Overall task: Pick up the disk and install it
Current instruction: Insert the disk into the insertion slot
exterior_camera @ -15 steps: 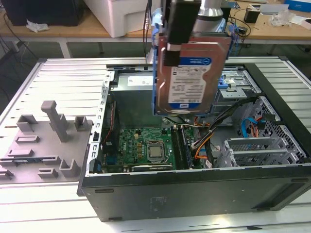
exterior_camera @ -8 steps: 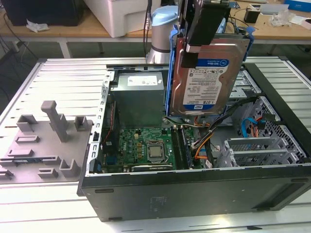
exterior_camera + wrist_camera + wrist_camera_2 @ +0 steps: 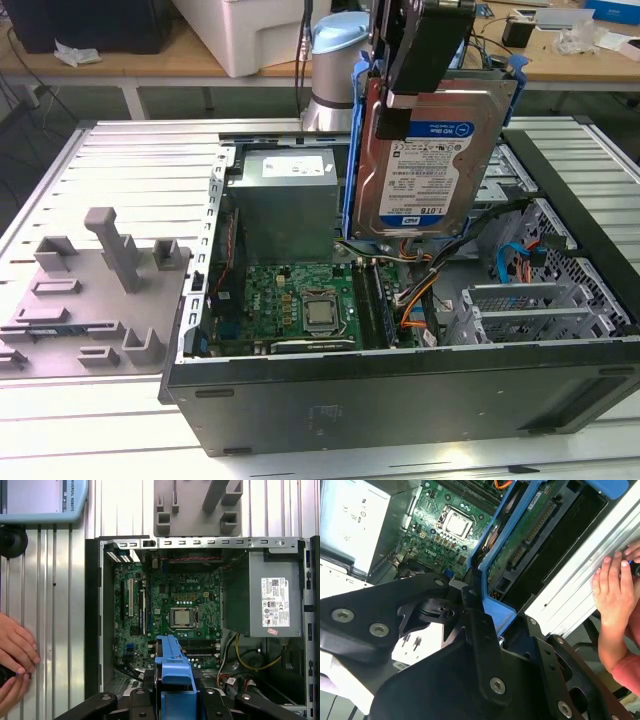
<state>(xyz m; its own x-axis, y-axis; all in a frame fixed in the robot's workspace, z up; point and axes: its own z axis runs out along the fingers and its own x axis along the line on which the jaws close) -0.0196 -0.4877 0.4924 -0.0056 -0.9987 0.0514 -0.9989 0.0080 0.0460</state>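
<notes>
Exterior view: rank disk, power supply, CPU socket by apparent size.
1. disk: looks largest, but it sits high and nearer the camera, so its lead over the next is unsure.
2. power supply
3. CPU socket: clearly smallest.

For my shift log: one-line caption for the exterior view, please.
The gripper holds the disk, label showing, above the open computer case and its exposed motherboard.

Bright, even light — glare on table [image 3: 585,575]

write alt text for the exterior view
The gripper holds the disk upright above the open case, label facing the camera. Below it lie the motherboard and a grey power supply; a grey fixture sits at the exterior view's left.
</notes>
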